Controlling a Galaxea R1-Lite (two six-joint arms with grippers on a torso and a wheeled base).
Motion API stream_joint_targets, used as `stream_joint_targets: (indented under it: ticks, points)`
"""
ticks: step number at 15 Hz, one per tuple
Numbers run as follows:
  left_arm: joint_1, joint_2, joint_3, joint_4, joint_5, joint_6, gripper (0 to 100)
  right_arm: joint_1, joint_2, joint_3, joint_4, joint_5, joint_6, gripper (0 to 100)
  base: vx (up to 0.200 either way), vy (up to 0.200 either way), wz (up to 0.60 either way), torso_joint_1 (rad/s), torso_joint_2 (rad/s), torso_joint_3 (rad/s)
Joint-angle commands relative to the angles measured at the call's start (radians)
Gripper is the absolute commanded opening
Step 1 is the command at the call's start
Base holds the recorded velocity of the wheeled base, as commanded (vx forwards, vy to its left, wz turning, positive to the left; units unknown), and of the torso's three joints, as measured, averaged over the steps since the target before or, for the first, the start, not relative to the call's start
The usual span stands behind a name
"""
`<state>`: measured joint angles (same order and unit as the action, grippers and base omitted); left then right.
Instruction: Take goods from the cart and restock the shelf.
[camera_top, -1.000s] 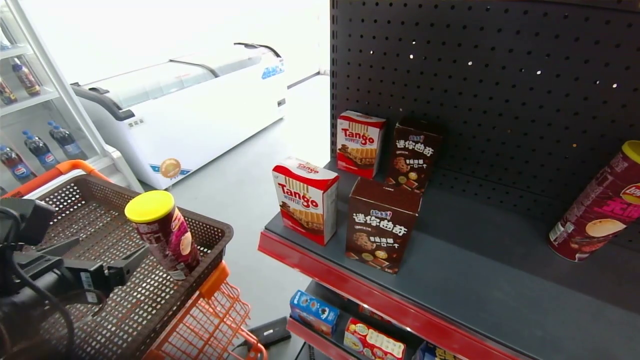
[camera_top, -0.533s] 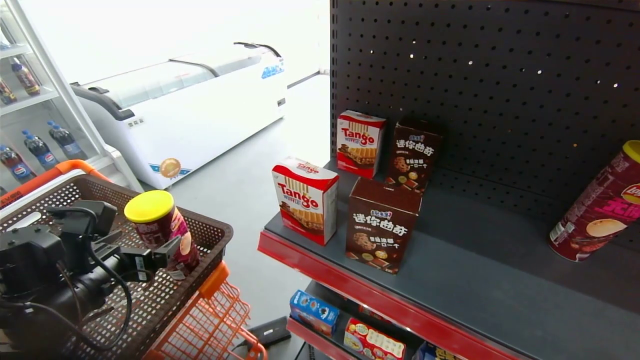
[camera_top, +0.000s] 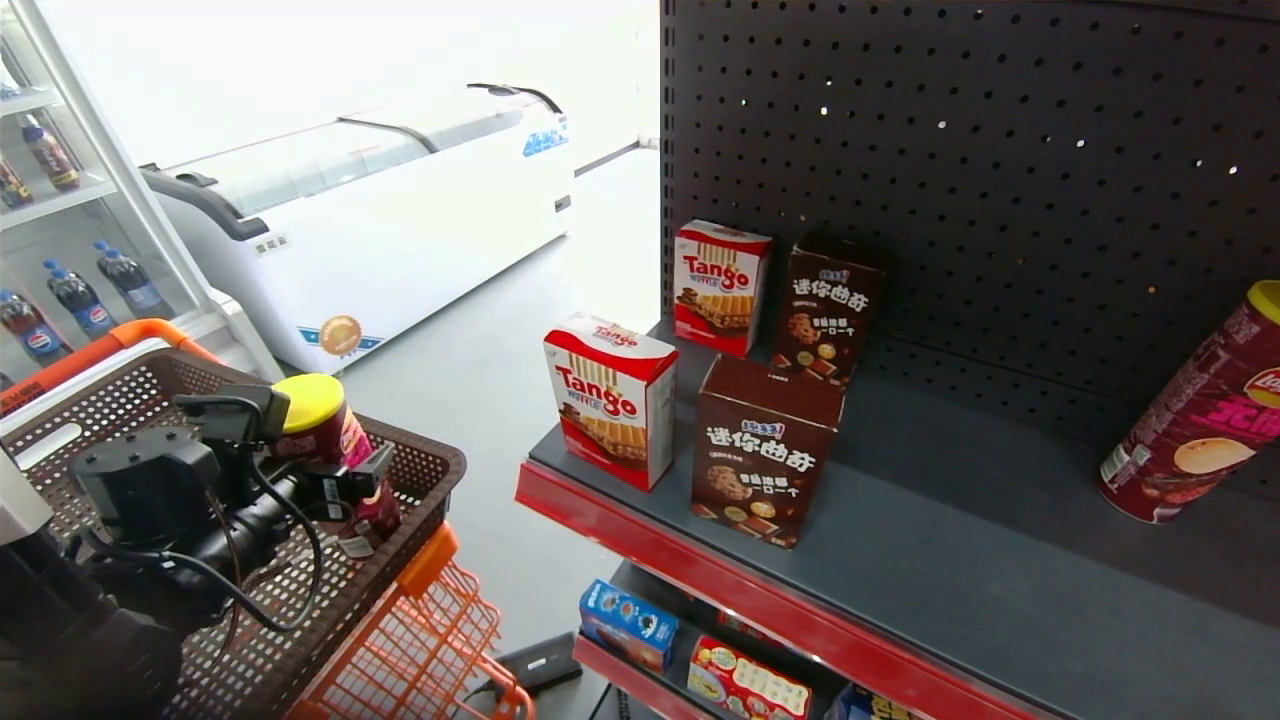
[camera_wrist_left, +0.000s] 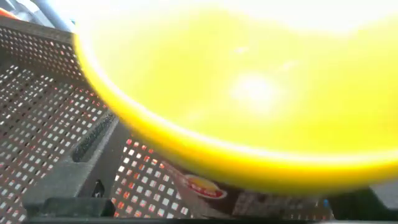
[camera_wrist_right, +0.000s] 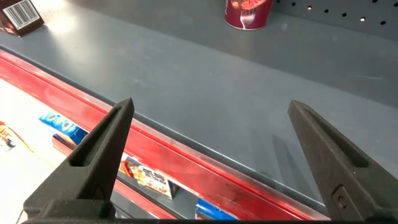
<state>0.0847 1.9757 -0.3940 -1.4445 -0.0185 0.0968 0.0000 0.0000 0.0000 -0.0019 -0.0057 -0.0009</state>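
A dark red chip can (camera_top: 335, 440) with a yellow lid (camera_wrist_left: 249, 93) stands upright in the brown basket (camera_top: 420, 470) on the orange cart (camera_top: 420, 630). My left gripper (camera_top: 320, 440) is at the can, open, with one black finger (camera_top: 372, 465) on each side of its upper body, just under the lid. In the left wrist view the lid is very close, and one finger (camera_wrist_left: 81, 174) lies along the basket mesh. My right gripper (camera_wrist_right: 211, 107) hangs open above the grey shelf deck (camera_wrist_right: 217, 74), near its red front edge (camera_top: 700, 580), holding nothing.
Two red-and-white wafer boxes (camera_top: 610, 400) and two brown cookie boxes (camera_top: 765, 450) stand at the shelf's left end. Another chip can (camera_top: 1200, 410) stands upright in front of the pegboard at the right. The deck between them is bare. A white chest freezer (camera_top: 380, 220) stands behind the cart.
My left gripper has moved forward across the basket until its fingers straddle the can. The can has stayed upright in the same spot.
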Motion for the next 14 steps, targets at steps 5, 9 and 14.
stream_joint_targets:
  ticks: [5, 9, 14]
  points:
    - [-0.003, 0.080, -0.049, -0.031, 0.000, -0.009, 0, 0.000, 0.002, 0.000, -0.001, 0.000, -0.001, 100, 0.000, 0.000, 0.00, 0.000, 0.00, 0.000]
    - [-0.014, 0.071, -0.085, -0.033, 0.000, -0.008, 0, 0.000, 0.002, 0.000, -0.001, 0.000, -0.001, 100, 0.000, 0.000, 0.00, 0.000, 0.00, 0.000]
    - [-0.052, -0.066, -0.181, 0.042, -0.003, 0.009, 0, 0.000, 0.002, 0.000, -0.001, 0.000, -0.001, 100, 0.000, 0.000, 0.00, 0.000, 0.00, 0.000]
